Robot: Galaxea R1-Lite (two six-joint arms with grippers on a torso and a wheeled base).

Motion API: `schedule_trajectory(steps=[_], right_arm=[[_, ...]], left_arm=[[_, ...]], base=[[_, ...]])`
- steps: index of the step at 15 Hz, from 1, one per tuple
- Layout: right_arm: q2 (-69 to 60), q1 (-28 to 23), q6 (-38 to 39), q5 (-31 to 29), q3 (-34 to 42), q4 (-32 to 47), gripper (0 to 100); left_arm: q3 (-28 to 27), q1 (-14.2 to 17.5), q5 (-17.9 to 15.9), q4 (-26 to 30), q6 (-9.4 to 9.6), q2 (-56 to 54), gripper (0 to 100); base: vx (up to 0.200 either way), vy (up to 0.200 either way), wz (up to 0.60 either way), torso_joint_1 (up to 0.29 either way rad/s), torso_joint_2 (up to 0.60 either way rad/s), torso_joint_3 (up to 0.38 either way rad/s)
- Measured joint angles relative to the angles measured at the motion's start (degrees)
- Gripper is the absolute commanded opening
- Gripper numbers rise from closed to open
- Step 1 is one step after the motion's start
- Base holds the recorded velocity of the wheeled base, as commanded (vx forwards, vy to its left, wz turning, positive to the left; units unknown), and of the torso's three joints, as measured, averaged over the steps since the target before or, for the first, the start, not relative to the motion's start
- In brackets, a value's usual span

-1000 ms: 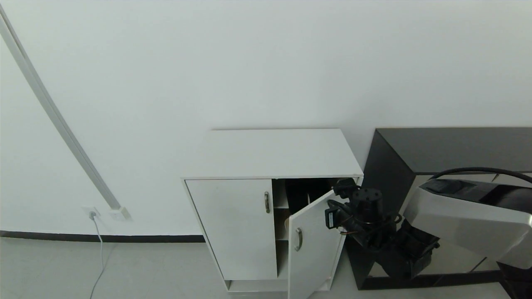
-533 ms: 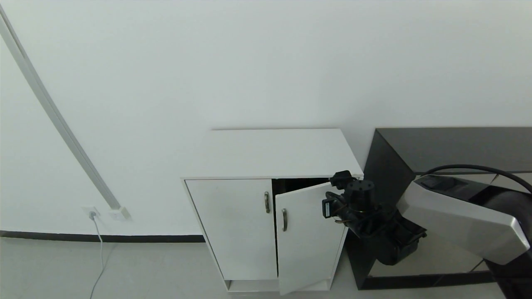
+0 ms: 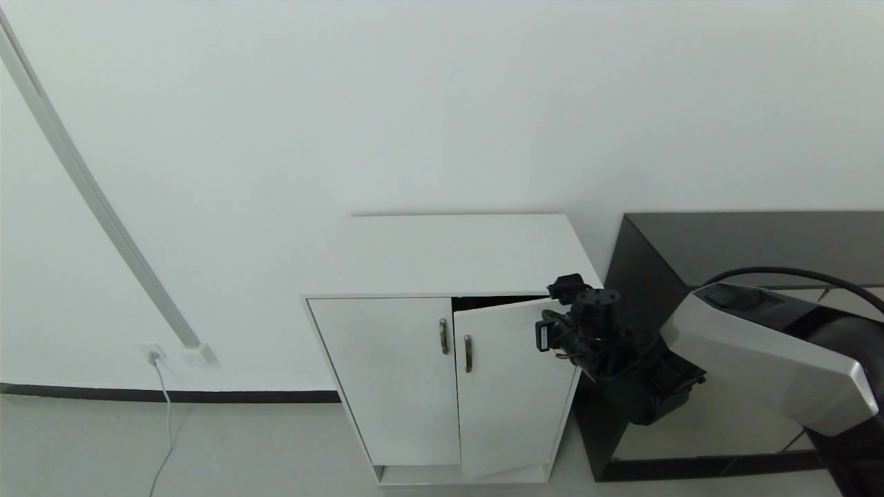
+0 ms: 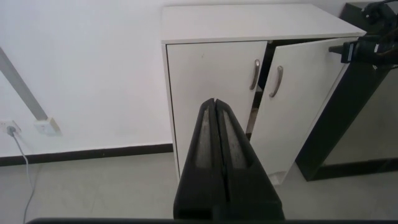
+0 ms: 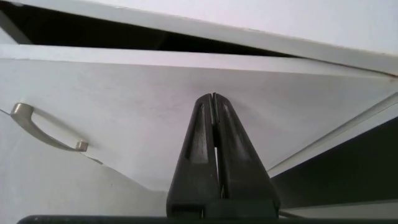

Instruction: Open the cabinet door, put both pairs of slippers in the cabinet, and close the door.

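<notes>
1 cabinet [image 3: 456, 255], 2 doors [image 3: 387, 376], 2 handles [image 3: 443, 336], perhaps 1 wall socket [image 3: 152, 355].

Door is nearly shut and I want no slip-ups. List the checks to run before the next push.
1. Right door shut: not ok, ajar, dark gap along its top.
2. Left door shut: ok.
3. Right gripper aimed at that door's face: ok, shut; contact cannot tell.
4. Left gripper clear of both doors: ok, shut, well back.
5. Slippers inside: cannot tell.
</notes>
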Motion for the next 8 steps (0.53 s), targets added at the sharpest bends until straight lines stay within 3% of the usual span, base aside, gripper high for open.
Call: schedule_trajectory(steps=[8], right_arm=[[1.3,-0.59,-0.01,0.07,-4.79,2.91,0]], left_arm=[[0.0,0.0,0.0,0.0,0.0,0.0,0]], base=[[0.0,0.0,0.0,0.0,0.0,0.0]])
